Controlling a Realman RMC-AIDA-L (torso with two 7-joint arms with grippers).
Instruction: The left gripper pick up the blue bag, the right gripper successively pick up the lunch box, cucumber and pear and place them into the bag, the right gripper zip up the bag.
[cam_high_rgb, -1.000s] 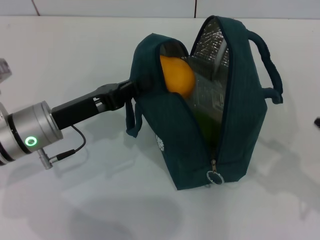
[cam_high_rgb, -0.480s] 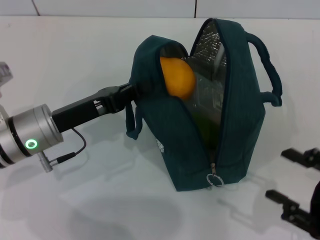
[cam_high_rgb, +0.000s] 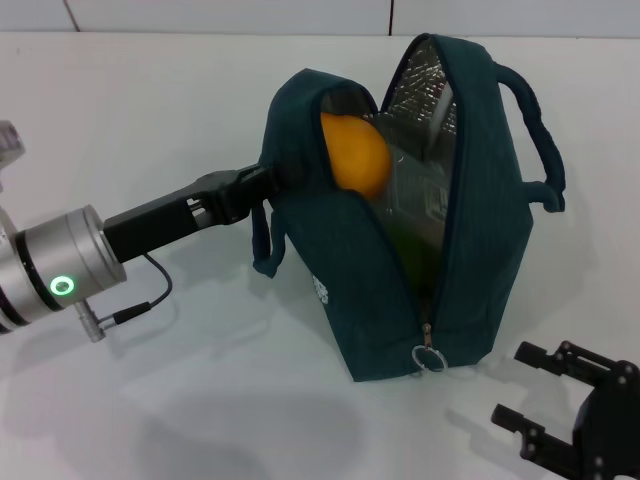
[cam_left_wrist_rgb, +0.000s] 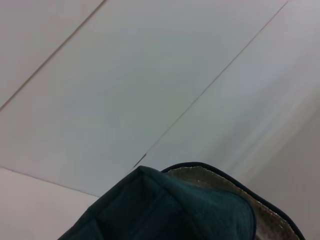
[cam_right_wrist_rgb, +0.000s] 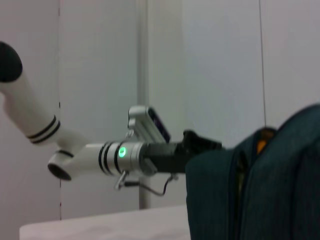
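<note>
Plain white table (cam_high_rgb: 150, 120), filling the head view up to a pale wall at twelve o'clock. Standing upright on it just right of centre, the blue bag (cam_high_rgb: 390, 290), zipper gaping, base planted toward five o'clock. Soft shadow spread across the white top from the bag's foot toward seven o'clock. Same white table (cam_right_wrist_rgb: 100, 225) seen edge-on under the bag in the right wrist view.

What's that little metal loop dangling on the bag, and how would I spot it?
Start at the big dark teal bag standing open on the white table. Follow its zip down the front edge to the bottom: the ring pull hangs there. It is the only shiny round piece, just ahead of the right pincer.
</note>
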